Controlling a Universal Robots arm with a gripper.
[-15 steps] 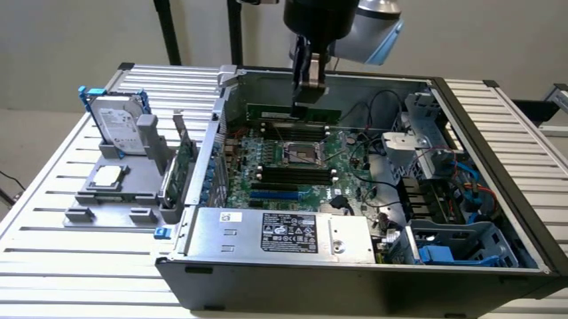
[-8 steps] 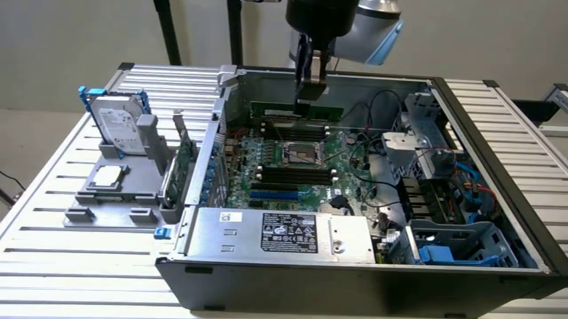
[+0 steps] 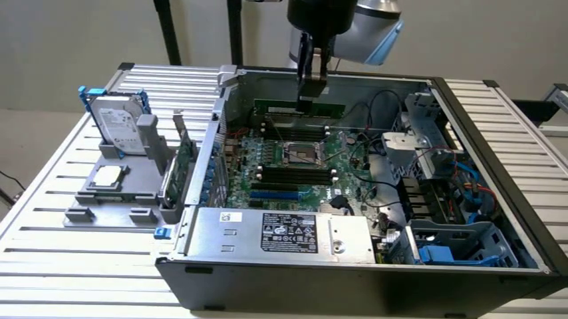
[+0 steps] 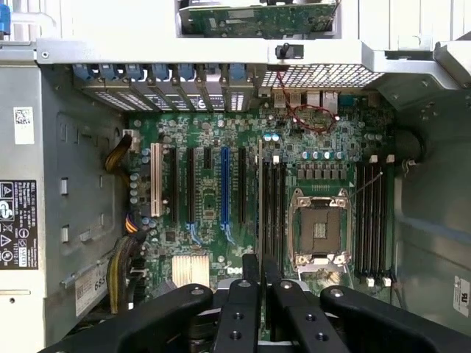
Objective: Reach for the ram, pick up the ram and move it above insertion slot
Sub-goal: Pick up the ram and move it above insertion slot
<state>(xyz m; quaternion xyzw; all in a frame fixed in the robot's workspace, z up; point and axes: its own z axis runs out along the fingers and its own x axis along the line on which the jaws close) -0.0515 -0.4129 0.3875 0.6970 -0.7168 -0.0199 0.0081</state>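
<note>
The long, thin green ram stick [image 3: 300, 106] is held edgewise, clamped between the fingers of the black gripper [image 3: 312, 98], above the far black memory slots [image 3: 293, 126] of the green motherboard [image 3: 293, 159] inside the open grey metal computer case [image 3: 355, 279]. In the wrist view, the gripper [image 4: 261, 268] is seen clenched over the slots [image 4: 274, 206] beside the silver processor socket [image 4: 318, 228].

black end effector [image 3: 312, 93] with screws, silver-grey arm joint [image 3: 373, 30]
</note>
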